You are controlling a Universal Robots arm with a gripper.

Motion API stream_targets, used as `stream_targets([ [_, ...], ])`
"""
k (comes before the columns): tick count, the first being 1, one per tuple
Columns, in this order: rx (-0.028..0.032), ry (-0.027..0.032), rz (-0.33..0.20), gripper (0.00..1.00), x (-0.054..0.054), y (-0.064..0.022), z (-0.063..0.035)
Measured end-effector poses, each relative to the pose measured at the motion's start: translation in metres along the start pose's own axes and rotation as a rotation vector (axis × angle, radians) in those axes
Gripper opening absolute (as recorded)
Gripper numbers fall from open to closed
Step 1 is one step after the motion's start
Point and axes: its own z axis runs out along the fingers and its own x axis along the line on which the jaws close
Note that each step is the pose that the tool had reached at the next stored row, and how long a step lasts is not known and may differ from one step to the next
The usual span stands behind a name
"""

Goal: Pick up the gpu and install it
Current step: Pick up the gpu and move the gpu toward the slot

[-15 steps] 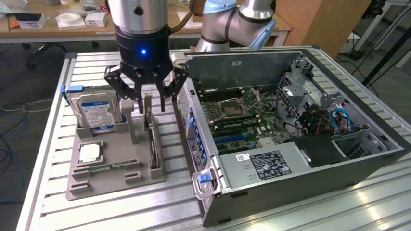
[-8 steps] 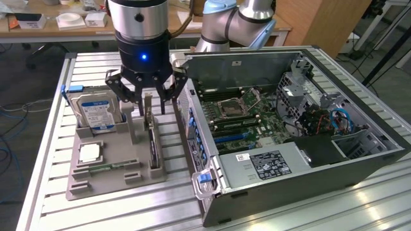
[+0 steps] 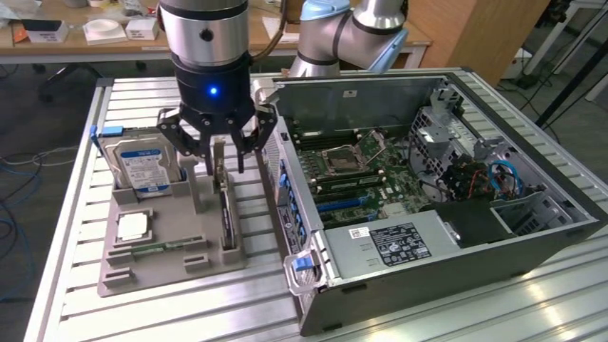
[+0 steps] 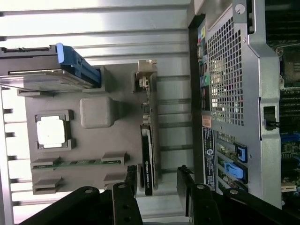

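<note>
The gpu (image 3: 226,214) stands on edge in a slot of the grey holder tray (image 3: 161,274), its silver bracket (image 3: 218,158) pointing up. In the wrist view the gpu (image 4: 147,159) is a thin dark card seen edge-on, with the bracket (image 4: 146,75) at its far end. My gripper (image 3: 219,158) hangs over the card, short of its bracket end, open, a finger on each side. The wrist view shows the black fingertips (image 4: 131,180) straddling the card's near end, with the gripper (image 4: 157,182) clear of it on both sides.
Also in the tray are a silver hard drive (image 3: 142,167) with a blue-white label, a square processor chip (image 3: 133,226) and a green memory stick (image 3: 166,247). The opened computer case (image 3: 532,242) lies just beyond the tray at the exterior view's right, motherboard (image 3: 366,174) exposed.
</note>
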Motion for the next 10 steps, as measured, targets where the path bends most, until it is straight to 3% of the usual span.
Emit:
stream_targets([
  [10,0.0000,0.0000,0.000,0.47,0.0021,-0.0004,0.0072],
])
